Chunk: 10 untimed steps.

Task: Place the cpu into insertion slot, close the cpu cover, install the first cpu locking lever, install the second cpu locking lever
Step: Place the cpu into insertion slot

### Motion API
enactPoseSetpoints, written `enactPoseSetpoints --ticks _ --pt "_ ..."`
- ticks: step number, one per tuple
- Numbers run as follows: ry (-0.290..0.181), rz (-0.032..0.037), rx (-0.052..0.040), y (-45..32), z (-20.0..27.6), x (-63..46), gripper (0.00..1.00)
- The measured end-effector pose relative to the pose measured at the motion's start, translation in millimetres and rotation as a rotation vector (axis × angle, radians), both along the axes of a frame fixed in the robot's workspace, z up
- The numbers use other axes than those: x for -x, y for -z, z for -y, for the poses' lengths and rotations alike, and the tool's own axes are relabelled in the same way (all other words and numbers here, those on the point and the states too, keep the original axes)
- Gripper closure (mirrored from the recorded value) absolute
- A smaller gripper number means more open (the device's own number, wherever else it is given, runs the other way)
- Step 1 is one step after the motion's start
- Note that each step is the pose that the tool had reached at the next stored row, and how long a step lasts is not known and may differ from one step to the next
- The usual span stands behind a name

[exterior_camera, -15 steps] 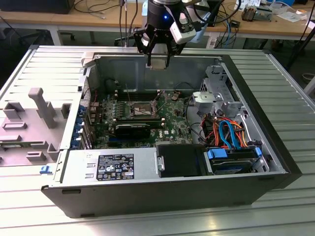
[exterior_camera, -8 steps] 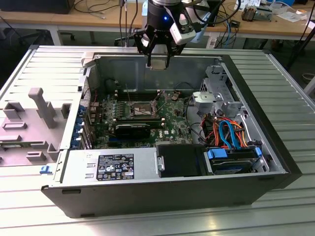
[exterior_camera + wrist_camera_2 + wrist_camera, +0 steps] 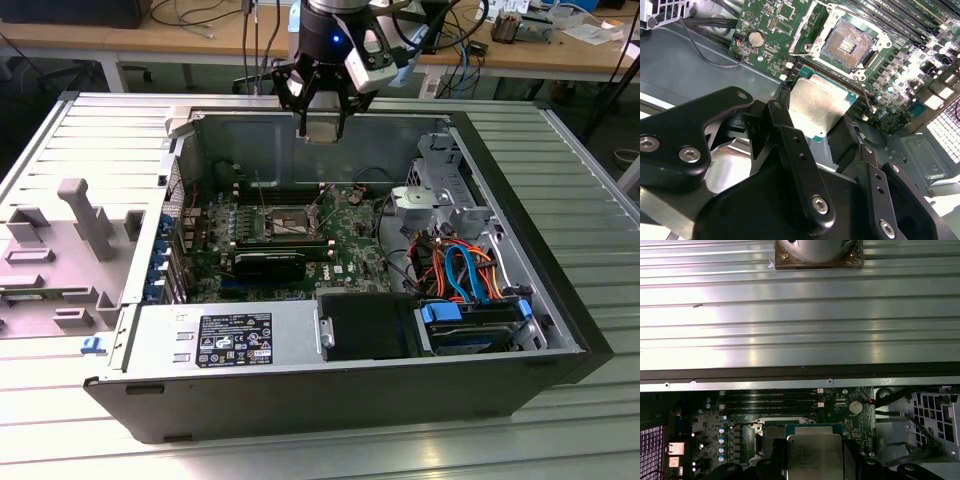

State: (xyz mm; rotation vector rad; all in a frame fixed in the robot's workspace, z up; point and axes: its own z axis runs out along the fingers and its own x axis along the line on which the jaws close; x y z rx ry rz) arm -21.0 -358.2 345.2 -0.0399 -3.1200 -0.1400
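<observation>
The tool (image 3: 320, 132) clasps the cpu (image 3: 820, 107) by its edges. Both hang above the bare insertion slot (image 3: 845, 46).

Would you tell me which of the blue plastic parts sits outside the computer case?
The small blue clip by the near corner of the case on the exterior view's left; the blue card clips and blue drive handles sit inside it.

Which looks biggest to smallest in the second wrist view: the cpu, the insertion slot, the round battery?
1. The cpu and the insertion slot: about alike. The cpu, held in the jaws, is nearer the camera, so no ranking.
2. The coin battery: clearly smallest.
</observation>
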Motion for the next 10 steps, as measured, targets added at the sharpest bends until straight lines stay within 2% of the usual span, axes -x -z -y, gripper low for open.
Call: enactPoseSetpoints --ticks 10 --pt "0.0 0.0 0.0 1.6 0.0 0.0 0.46"
